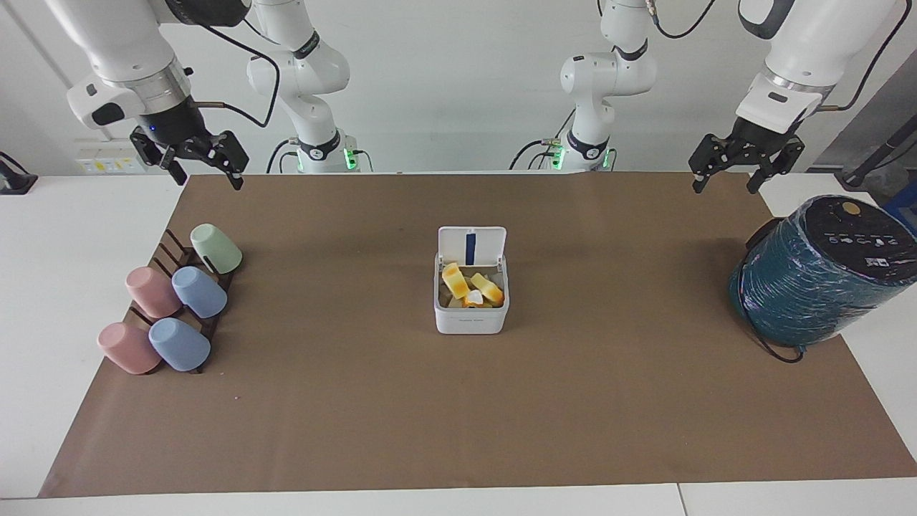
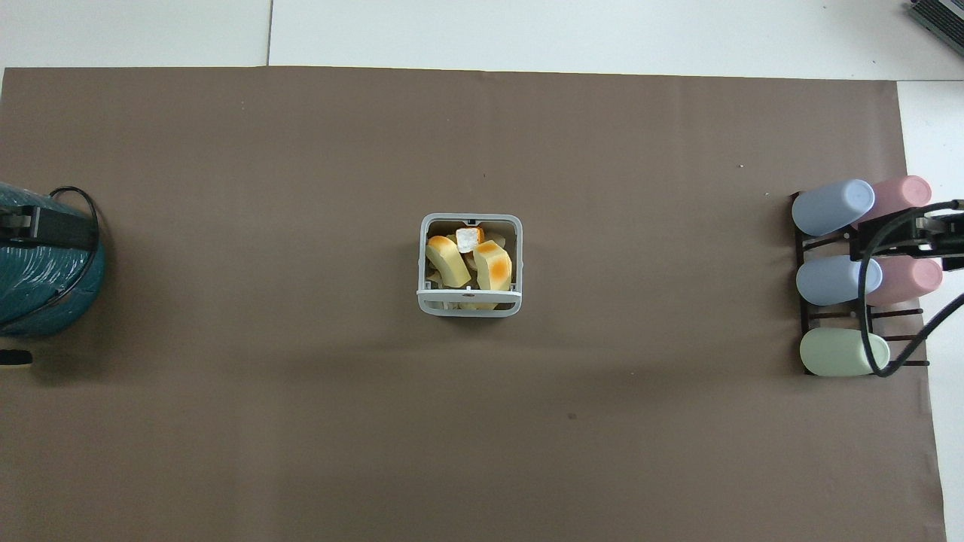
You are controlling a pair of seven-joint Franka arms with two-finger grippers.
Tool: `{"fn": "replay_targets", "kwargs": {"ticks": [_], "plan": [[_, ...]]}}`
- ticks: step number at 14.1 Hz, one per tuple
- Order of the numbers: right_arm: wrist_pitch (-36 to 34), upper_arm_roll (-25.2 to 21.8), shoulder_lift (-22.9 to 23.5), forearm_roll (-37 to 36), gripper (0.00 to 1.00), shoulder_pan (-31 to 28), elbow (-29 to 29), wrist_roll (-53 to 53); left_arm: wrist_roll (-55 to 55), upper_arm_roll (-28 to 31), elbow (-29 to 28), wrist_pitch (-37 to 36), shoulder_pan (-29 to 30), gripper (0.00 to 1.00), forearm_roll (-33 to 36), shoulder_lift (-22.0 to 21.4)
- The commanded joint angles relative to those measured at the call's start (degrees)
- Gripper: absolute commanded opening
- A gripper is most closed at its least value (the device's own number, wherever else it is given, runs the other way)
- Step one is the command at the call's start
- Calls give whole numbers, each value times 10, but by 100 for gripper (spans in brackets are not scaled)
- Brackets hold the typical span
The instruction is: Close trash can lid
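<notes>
A small white trash can sits at the middle of the brown mat, well away from every edge, its lid standing upright on a hinge along the side nearer the robots, the blue stripe of its underside on show. Yellow and orange scraps fill the open bin to the rim, which is likely why the lid was left up.

Both arms wait high at the robots' edge of the table. The left gripper hangs with fingers spread and empty over the mat's corner at the left arm's end, above a large teal wrapped cylinder standing on that end of the mat. The right gripper hangs likewise released, holding nothing, over the corner at the right arm's end, above a rack of pastel cups standing upside down.

Nothing touches the lid, so closing has not begun; a push on its top edge away from the robots should tip it down.
</notes>
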Motion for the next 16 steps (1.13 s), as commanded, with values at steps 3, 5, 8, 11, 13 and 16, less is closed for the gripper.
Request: {"fn": "replay_targets", "kwargs": {"ticks": [3,5,8,11,13,16], "plan": [[-5,0,-13,10,100,-2,-11,-15,-12,-7,-33,14,-44,100,13,-21],[-5,0,-13,10,100,-2,-11,-14,-12,-7,-94,65,-78,100,13,-48],[-5,0,-13,10,100,-2,-11,-15,-75,-7,-181,148,-135,100,13,-87],[-5,0,-13,10,100,-2,-11,-15,-154,-7,-199,153,-215,67,12,-85],[-5,0,-13,10,100,-2,-11,-15,-225,-7,-211,167,-262,16,12,-83],[-5,0,-13,10,100,-2,-11,-15,-244,-7,-214,203,-308,0,12,-59]]}}
